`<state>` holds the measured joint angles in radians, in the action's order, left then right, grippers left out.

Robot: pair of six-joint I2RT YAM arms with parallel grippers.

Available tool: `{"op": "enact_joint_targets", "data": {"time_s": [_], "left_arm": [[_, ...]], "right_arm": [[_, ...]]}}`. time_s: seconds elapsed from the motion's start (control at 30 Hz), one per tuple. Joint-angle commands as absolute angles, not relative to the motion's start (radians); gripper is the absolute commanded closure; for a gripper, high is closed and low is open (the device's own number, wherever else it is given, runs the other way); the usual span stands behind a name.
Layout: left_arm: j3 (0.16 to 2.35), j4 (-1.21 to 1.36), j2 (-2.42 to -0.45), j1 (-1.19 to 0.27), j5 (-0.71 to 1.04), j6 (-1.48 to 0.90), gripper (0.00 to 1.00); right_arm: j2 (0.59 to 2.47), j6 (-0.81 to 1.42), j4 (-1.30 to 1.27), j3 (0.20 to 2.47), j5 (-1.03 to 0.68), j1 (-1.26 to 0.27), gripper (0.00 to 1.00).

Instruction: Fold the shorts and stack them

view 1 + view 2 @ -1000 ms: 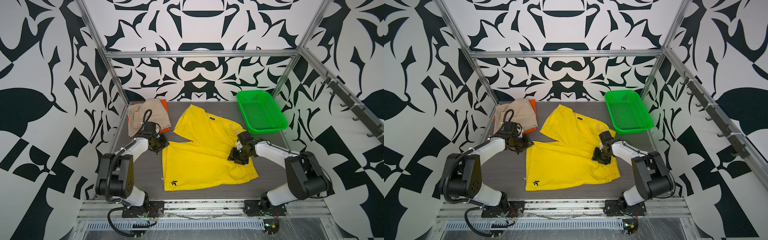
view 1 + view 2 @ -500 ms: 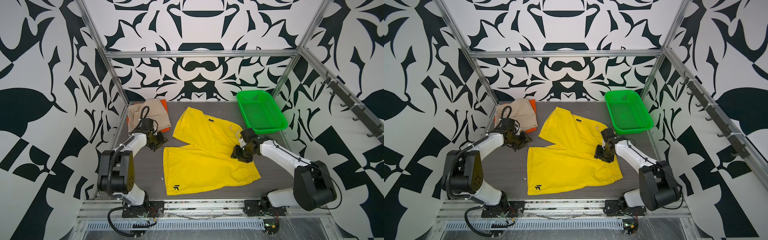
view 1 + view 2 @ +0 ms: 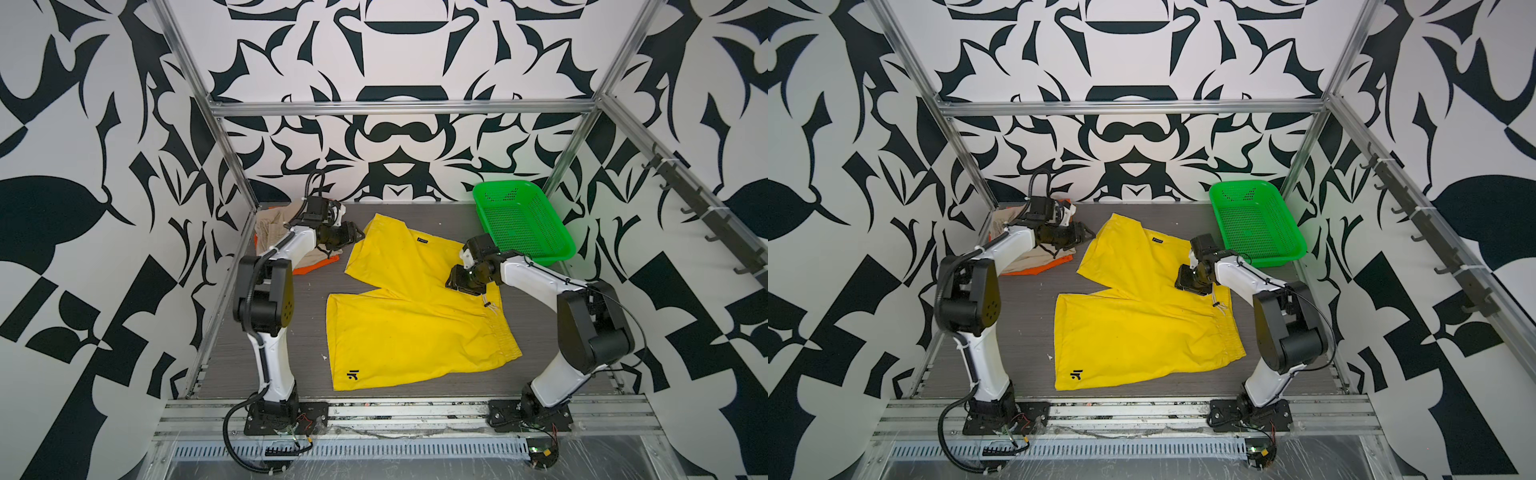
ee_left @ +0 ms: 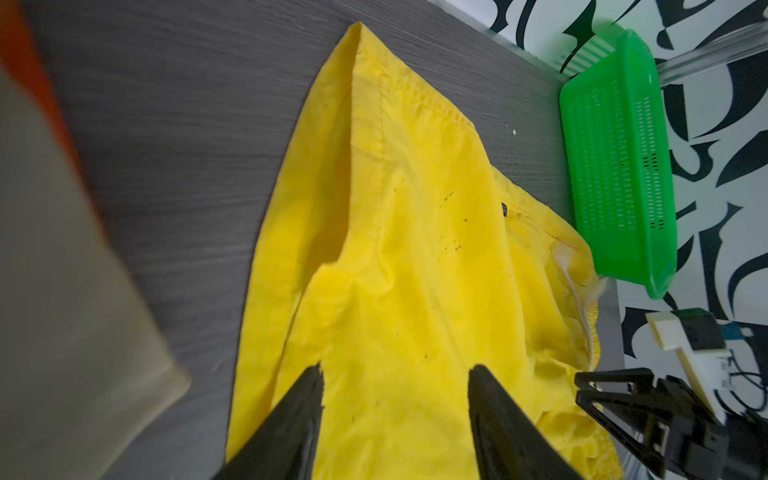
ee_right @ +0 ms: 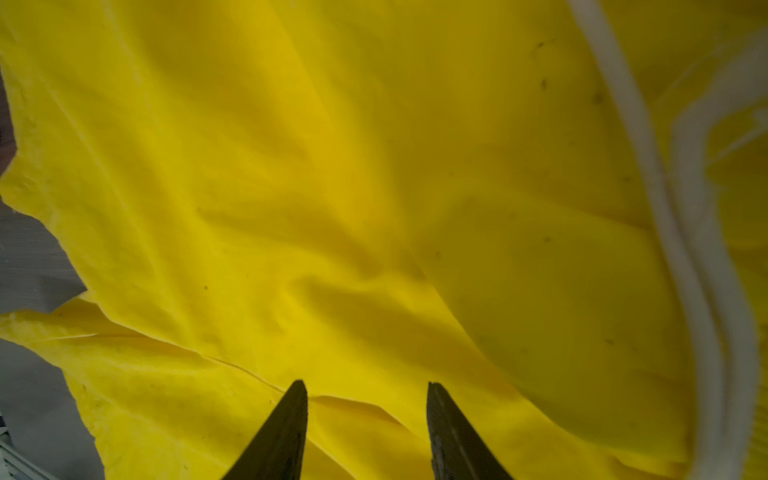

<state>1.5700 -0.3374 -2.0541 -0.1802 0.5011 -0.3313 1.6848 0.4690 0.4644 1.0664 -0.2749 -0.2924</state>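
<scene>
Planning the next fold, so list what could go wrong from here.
The right pincer stands open over the yellow shorts, close to the white drawstring; closing there may snag it. The legs lie splayed apart, so a fold could land crooked. The left arm reaches out over the beige shorts and might disturb them.

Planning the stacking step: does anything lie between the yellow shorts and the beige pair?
Nothing on the table: bare grey surface separates the yellow shorts from the beige shorts. Only the open left pincer hangs above that gap.
</scene>
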Motion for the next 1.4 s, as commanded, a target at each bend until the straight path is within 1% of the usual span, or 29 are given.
{"op": "enact_joint_targets", "data": {"time_s": [0.0,0.17,0.4,0.53,0.57,0.6,0.67,0.7,0.8,0.9,1.1,1.2,1.27,1.3,1.37], "left_arm": [[1.696,-0.383,-2.147,-0.191,0.563,-0.247,0.40],[1.824,-0.434,-2.275,-0.196,0.571,-0.224,0.40],[1.893,-0.449,-2.364,-0.199,0.569,-0.208,0.42],[1.916,-0.460,-2.391,-0.199,0.584,-0.199,0.49],[1.918,-0.464,-2.396,-0.199,0.585,-0.197,0.53],[1.919,-0.465,-2.397,-0.199,0.580,-0.195,0.59],[1.914,-0.468,-2.386,-0.199,0.568,-0.201,0.77],[1.917,-0.478,-2.376,-0.198,0.557,-0.203,0.82],[1.968,-0.568,-2.358,-0.192,0.517,-0.200,0.91],[2.066,-0.714,-2.357,-0.178,0.448,-0.195,0.94],[2.158,-0.887,-2.368,-0.158,0.350,-0.169,0.95],[2.174,-0.922,-2.403,-0.158,0.302,-0.159,0.92],[2.187,-0.935,-2.434,-0.158,0.292,-0.155,0.86],[2.197,-0.940,-2.449,-0.158,0.288,-0.155,0.80],[2.215,-0.956,-2.458,-0.158,0.290,-0.155,0.59]], "right_arm": [[1.695,0.430,0.434,1.069,-0.275,-0.298,0.49],[1.732,0.425,0.425,1.055,-0.260,-0.296,0.49],[1.756,0.429,0.413,1.062,-0.259,-0.295,0.49],[1.764,0.435,0.404,1.064,-0.258,-0.295,0.49],[1.766,0.436,0.402,1.063,-0.258,-0.295,0.49],[1.767,0.437,0.399,1.063,-0.258,-0.295,0.49],[1.767,0.437,0.400,1.061,-0.250,-0.295,0.49],[1.766,0.440,0.408,1.062,-0.236,-0.295,0.49],[1.768,0.476,0.451,1.061,-0.155,-0.280,0.49],[1.755,0.509,0.466,1.032,-0.111,-0.252,0.50],[1.744,0.517,0.465,0.991,-0.095,-0.238,0.50],[1.760,0.528,0.451,0.992,-0.115,-0.237,0.49],[1.758,0.534,0.448,1.002,-0.131,-0.238,0.49],[1.752,0.535,0.442,1.008,-0.143,-0.238,0.49],[1.731,0.533,0.438,1.025,-0.162,-0.239,0.48]]}}
